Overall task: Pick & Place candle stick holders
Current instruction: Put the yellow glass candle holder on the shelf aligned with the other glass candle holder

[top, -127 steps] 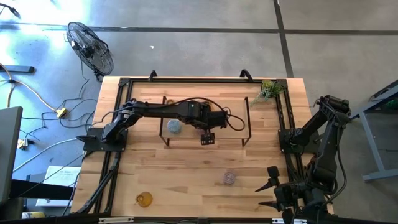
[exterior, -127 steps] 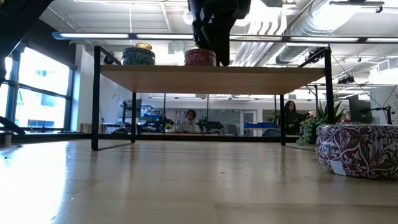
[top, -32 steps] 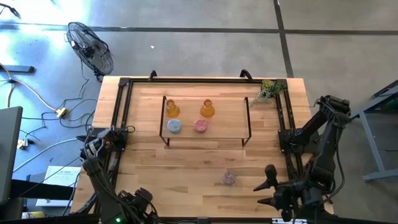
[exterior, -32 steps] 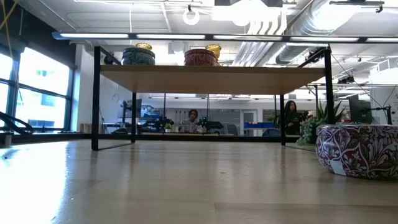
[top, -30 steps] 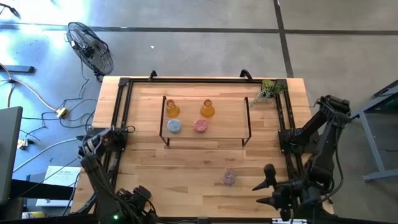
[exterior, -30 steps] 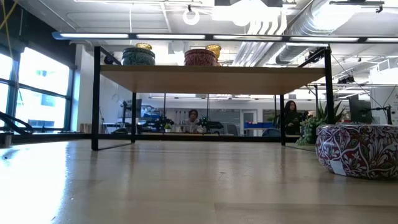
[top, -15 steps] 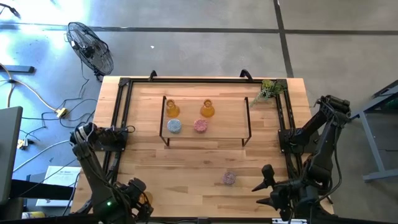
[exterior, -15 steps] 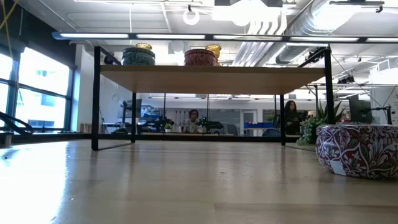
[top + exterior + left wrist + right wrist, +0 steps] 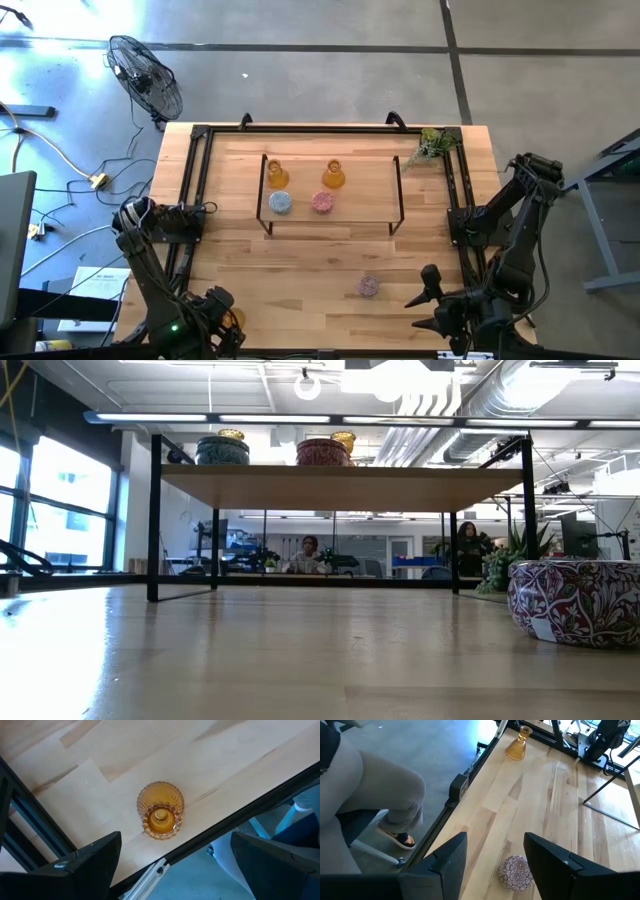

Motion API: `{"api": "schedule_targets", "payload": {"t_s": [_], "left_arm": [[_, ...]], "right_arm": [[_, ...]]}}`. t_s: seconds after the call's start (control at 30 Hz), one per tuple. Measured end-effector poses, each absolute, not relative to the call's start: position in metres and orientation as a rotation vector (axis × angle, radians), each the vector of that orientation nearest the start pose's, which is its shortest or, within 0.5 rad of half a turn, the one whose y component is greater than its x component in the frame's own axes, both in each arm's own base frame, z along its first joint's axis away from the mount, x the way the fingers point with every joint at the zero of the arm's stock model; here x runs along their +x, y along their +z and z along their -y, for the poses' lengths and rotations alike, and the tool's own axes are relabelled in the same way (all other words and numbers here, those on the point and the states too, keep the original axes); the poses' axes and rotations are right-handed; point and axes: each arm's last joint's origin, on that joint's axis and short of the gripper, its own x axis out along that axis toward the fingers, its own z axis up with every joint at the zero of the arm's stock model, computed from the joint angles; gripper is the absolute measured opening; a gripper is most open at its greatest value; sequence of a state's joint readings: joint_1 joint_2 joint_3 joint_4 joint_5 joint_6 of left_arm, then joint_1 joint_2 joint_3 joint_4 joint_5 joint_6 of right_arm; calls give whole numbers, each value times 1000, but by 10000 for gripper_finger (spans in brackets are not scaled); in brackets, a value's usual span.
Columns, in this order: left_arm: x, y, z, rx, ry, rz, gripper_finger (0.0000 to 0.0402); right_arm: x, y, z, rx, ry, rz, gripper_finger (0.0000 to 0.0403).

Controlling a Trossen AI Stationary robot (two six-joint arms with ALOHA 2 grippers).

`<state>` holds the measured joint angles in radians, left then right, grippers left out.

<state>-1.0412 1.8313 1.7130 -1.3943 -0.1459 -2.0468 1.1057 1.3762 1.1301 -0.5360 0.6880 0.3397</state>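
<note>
We see the left claw (image 9: 222,322) hanging over the worktop's (image 9: 300,255) front left corner with its fingers (image 9: 85,862) spread wide and nothing between them; directly under it an amber glass candle stick holder (image 9: 160,810) stands upright on the wood, just beside the front edge, with a gap between it and each finger. In the high view that holder is mostly hidden under the left arm. The right claw (image 9: 432,296) hovers near the front right corner, its fingers (image 9: 445,857) parted to a middling width and holding nothing. Just beside it, toward the middle of the front edge, sits the purple patterned holder (image 9: 369,287), which fills the right side of the low view (image 9: 575,602) and shows between the right claw's fingers in its wrist view (image 9: 516,872). A small raised shelf (image 9: 332,194) on black legs stands in the back half of the worktop, and it carries four holders: two amber ones (image 9: 277,174) (image 9: 334,176) along its back edge, the blue one (image 9: 281,203) and the pink one (image 9: 322,202) along its front edge. A green plant sprig (image 9: 433,145) lies at the back right corner. Beyond the front edge, the right wrist view shows a person's leg and sandalled foot (image 9: 395,832) on the floor.
</note>
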Motion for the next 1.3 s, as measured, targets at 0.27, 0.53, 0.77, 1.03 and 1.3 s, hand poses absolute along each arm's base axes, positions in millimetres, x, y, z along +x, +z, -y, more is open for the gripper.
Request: {"api": "schedule_targets", "payload": {"t_s": [0.27,0.53,0.77,1.03,1.3], "left_arm": [[177,282,294,-785,735,-1289,369],[177,273,296,-745,677,-1348,369],[188,273,292,-738,637,-1348,369],[194,273,286,-700,628,-1394,369],[194,273,288,-714,612,-1393,369]], "right_arm": [[144,297,-246,-293,305,-544,194],[144,297,-246,-301,296,-541,194],[144,297,-246,-301,295,-541,194],[144,297,-246,-296,305,-547,194],[144,297,-246,-290,312,-552,194]]}}
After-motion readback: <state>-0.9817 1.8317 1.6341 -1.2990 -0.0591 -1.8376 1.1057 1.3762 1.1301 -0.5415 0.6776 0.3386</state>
